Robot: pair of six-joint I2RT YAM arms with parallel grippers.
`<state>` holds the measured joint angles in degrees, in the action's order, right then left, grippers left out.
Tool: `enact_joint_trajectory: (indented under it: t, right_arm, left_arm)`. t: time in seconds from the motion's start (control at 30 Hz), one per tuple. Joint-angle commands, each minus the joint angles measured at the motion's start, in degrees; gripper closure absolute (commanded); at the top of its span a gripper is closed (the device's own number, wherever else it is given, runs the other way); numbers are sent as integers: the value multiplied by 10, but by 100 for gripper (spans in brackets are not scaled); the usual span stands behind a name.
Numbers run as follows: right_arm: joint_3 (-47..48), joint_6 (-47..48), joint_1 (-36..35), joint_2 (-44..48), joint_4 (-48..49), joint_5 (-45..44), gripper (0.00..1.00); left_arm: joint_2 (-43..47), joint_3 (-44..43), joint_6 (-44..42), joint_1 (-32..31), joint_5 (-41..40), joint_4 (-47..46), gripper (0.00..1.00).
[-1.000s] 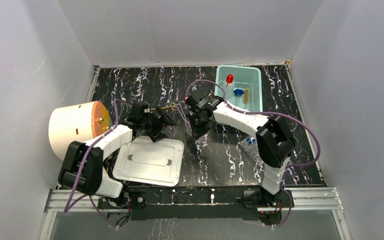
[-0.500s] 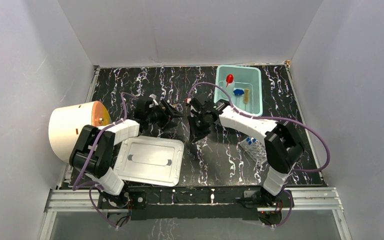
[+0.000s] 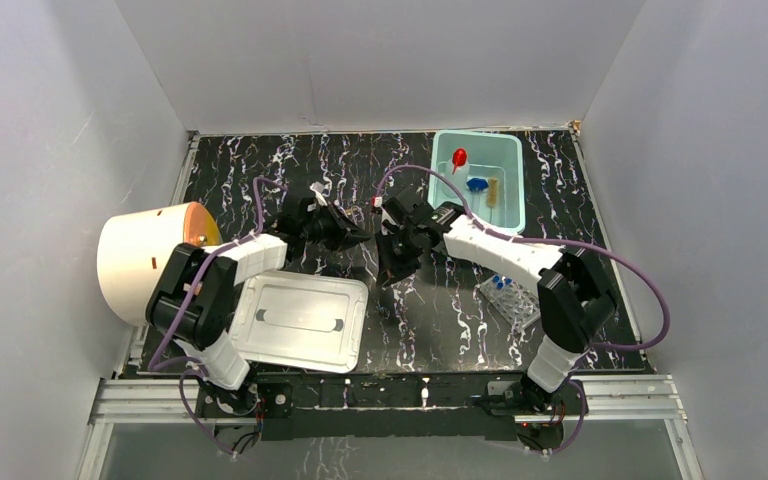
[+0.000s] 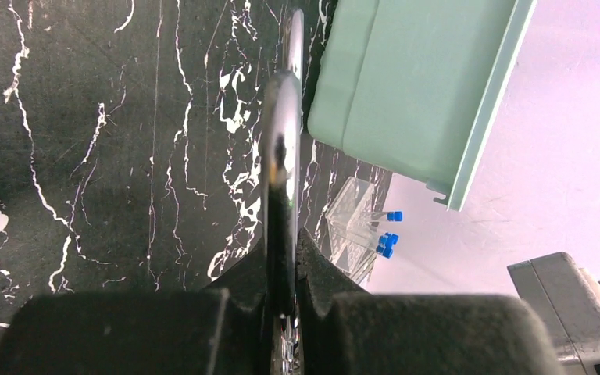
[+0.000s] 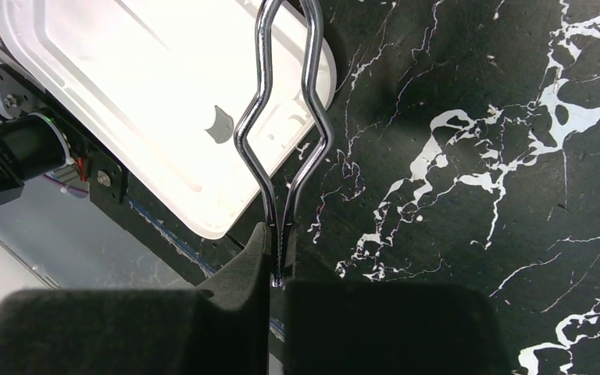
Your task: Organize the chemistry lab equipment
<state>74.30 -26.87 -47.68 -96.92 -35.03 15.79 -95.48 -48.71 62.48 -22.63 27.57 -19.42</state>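
Left wrist view: left pincer [image 4: 282,254], newly closed, grips tool [image 4: 280,148]; right pincer [image 5: 275,254] also clamps it. Handover apparently midway.

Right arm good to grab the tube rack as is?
Probably not: the right gripper is shut on the thin metal tool, so it is occupied. The clear tube rack itself lies uncovered beside that arm.
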Motion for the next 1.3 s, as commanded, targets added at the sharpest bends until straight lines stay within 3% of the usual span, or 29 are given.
enact_joint_trajectory:
  t: [0.0,0.07,0.13,0.33,0.47,0.67,0.73,0.87,1.13,1.27]
  right_arm:
    - [7,-8,-2,37,32,-17,79]
    - [8,-13,-1,52,37,-23,54]
    - [0,-24,2,74,55,-20,38]
    - [-33,-66,25,129,132,25,23]
    - [-60,-109,30,149,214,68,20]
    - [-75,-181,30,164,327,105,22]
    - [-84,-208,30,171,368,110,29]
    - [-130,-258,31,201,448,105,57]
    - [-172,-286,40,247,483,82,62]
    - [-161,-289,42,231,492,102,73]
  left_arm:
    - [45,-6,-18,-2,29,-1,100]
    - [61,-7,-44,-2,39,9,100]
    - [79,-8,-68,-3,50,18,100]
    - [137,-19,-92,-2,121,15,100]
    - [161,-12,-19,-2,182,-77,100]
    - [180,-34,32,-2,190,-125,100]
    - [182,-40,46,-2,192,-144,100]
    - [190,-46,63,-2,193,-165,100]
    - [195,-30,91,-2,217,-233,100]
    - [194,-31,92,-2,225,-242,100]
